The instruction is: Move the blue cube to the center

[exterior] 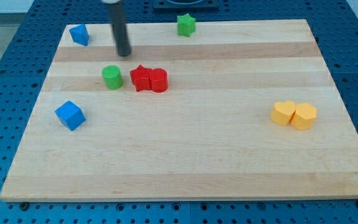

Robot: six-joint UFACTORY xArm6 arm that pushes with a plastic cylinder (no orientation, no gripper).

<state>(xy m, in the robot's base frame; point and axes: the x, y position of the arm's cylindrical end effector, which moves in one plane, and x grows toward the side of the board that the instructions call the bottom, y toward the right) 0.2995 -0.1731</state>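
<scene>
above, my tip (124, 53) rests bare on the board (185, 168), holding nothing, just beyond the green cylinder (111, 77) and well apart from the blue cube (70, 115). that cube sits near the view's left edge, left of the touching red blocks (149, 79).

A: From where does the one camera look?
B: From above the tabletop (185, 155) near edge, tilted down toward the far edge.
A: How near?
B: Far enough that all four edges show, with blue pegboard (5, 81) around them.
</scene>
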